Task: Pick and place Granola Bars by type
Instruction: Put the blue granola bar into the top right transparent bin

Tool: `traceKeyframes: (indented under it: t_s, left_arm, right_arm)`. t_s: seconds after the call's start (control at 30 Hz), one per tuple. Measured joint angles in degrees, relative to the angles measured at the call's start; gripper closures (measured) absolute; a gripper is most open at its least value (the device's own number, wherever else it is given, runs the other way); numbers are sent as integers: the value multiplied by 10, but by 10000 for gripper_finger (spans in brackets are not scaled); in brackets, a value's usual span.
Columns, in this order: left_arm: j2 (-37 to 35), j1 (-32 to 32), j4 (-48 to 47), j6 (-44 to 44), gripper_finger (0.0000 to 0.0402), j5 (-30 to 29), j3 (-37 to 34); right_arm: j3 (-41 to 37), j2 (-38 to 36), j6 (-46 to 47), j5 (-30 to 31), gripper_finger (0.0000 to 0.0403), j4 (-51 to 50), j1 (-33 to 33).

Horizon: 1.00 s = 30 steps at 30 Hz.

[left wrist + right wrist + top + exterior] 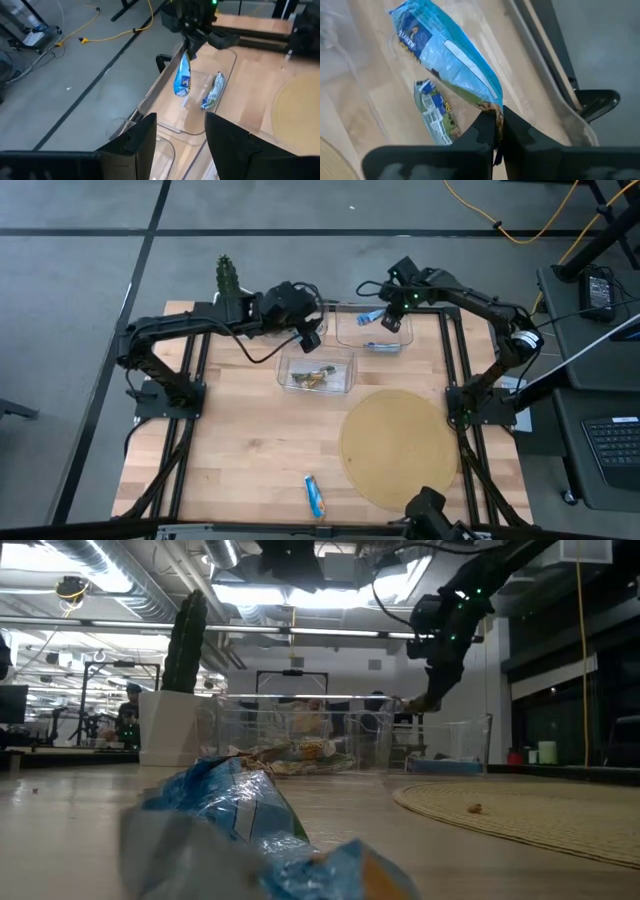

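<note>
My right gripper [392, 320] hovers over the far clear bin [345, 335], shut on a bright blue bar [182, 80] that hangs below it. A second blue bar [212, 92] lies flat on that bin's floor. A third blue bar [315, 495] lies on the table near its near edge and fills the low view's foreground [250, 825]. Greenish-gold bars [312, 378] lie in the nearer clear bin [345, 370]. My left gripper [310, 335] is open and holds nothing, above the far edge of that nearer bin. My right gripper pinches the blue bar by the crimped end of its wrapper [491, 109] between its two fingertips [517, 131], coming from above and pointing down. The bar is lifted clear, hanging tilted below the fingers over the far bin and the blue bar lying in it [437, 122].
A round tan mat [398, 445] covers the table's near right part, with a small crumb [475, 808] on it. A potted cactus [227, 277] stands at the far left corner. The arms' black base frames [165, 395] run along both table sides.
</note>
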Motion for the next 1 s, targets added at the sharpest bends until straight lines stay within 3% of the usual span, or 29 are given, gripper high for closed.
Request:
traceKeyframes:
  t_s: [0.4,0.7,1.0]
  left_arm:
    - [37,6,-1,20,243,43,0]
    - [37,5,-1,5,243,51,0]
    - [37,2,-1,5,243,51,0]
  right_arm:
    - [-16,92,10,17,385,44,0]
    - [-19,110,-2,17,382,57,0]
    - [-19,110,-2,17,337,58,0]
